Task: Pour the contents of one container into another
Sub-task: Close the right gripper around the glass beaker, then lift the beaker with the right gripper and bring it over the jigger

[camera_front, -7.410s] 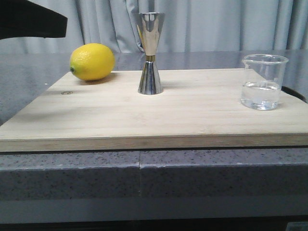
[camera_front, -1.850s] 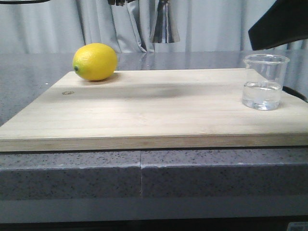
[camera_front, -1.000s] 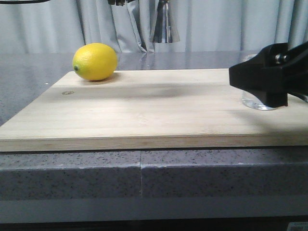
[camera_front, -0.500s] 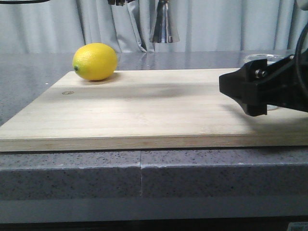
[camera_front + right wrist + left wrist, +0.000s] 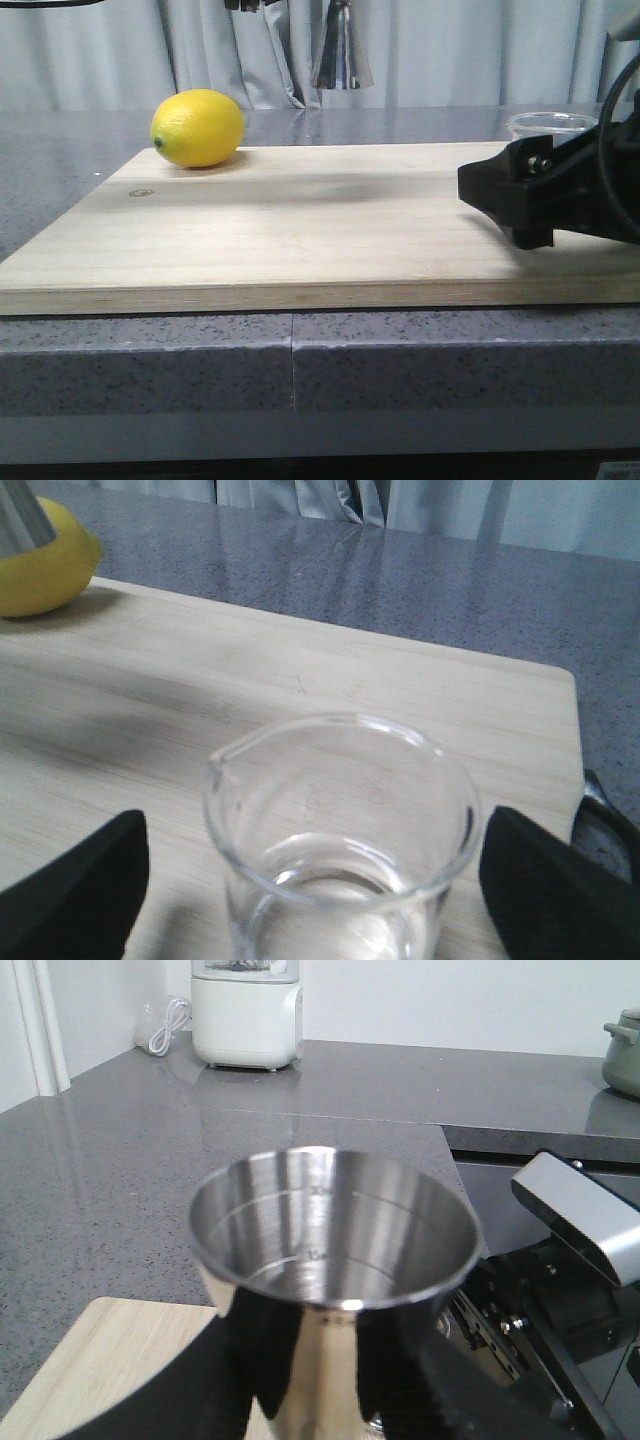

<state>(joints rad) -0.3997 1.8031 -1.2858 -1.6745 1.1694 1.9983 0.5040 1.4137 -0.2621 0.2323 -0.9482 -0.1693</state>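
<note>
The clear glass beaker (image 5: 340,820), with a little water in it, stands on the wooden board (image 5: 180,680) near its right edge. My right gripper (image 5: 318,890) is open, with one black finger (image 5: 70,890) on each side of the beaker and a gap to the glass on both. In the front view the right gripper's body (image 5: 540,195) hides all but the beaker's rim (image 5: 550,122). My left gripper (image 5: 335,1385) is shut on the steel jigger (image 5: 335,1230) and holds it upright, high above the board's back edge. Only the jigger's lower cone (image 5: 340,50) shows in the front view.
A yellow lemon (image 5: 197,128) lies at the board's back left corner. The board (image 5: 300,230) rests on a grey speckled counter (image 5: 290,360). A white appliance (image 5: 247,1010) and a pot (image 5: 625,1055) stand far off on the counter. Curtains hang behind.
The jigger was lifted off the board and has hung still since. My right arm came down from the upper right to board level, and its open fingers now flank the beaker.
</note>
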